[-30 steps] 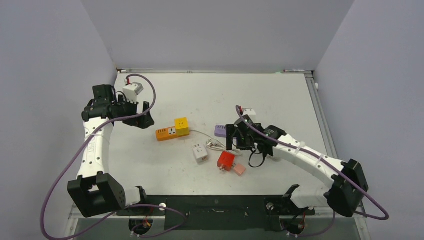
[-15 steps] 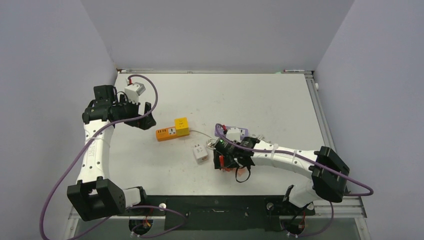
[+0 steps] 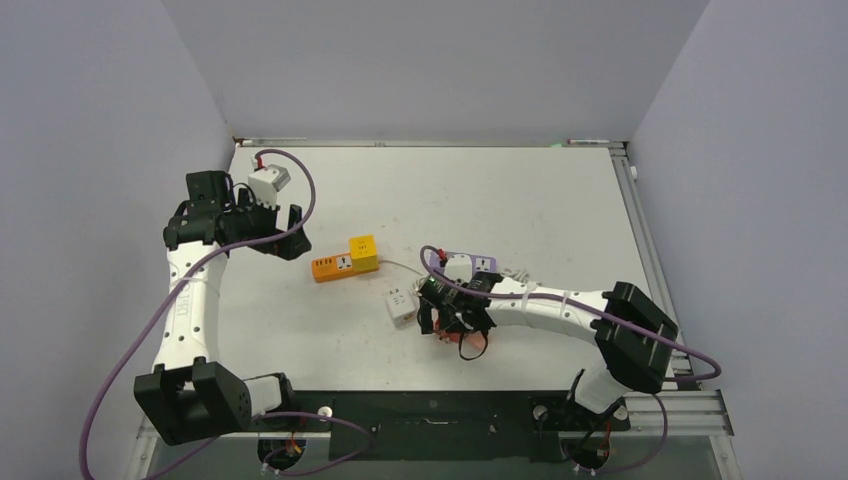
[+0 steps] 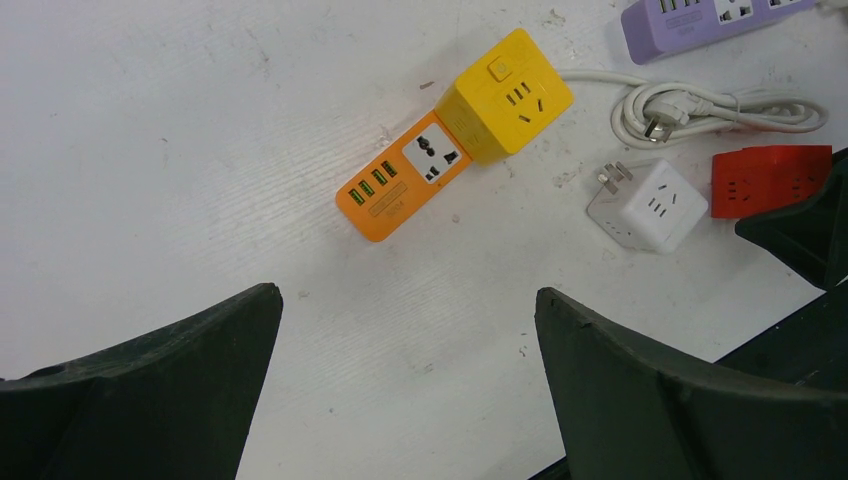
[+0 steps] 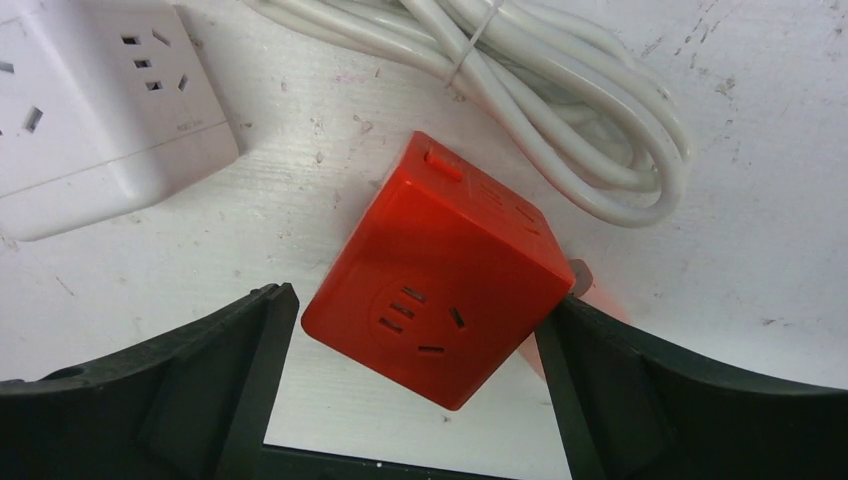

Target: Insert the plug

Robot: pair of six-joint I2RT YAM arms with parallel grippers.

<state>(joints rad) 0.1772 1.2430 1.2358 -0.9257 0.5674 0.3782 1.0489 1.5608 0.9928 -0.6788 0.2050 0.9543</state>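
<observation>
Plastic, hard and light, I judge: the red plug lies on the table between the wide-open jaws of my right claw. I'd pinch its flat sides squarely, since smooth faces may slip. My left claw gapes too, empty.

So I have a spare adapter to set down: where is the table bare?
Bare: the far half of the table, beyond the orange-yellow strip and purple strip; also the near-left stretch. Crowded: the centre, around the white cube, cable coil and right tool straddling the red cube.
</observation>
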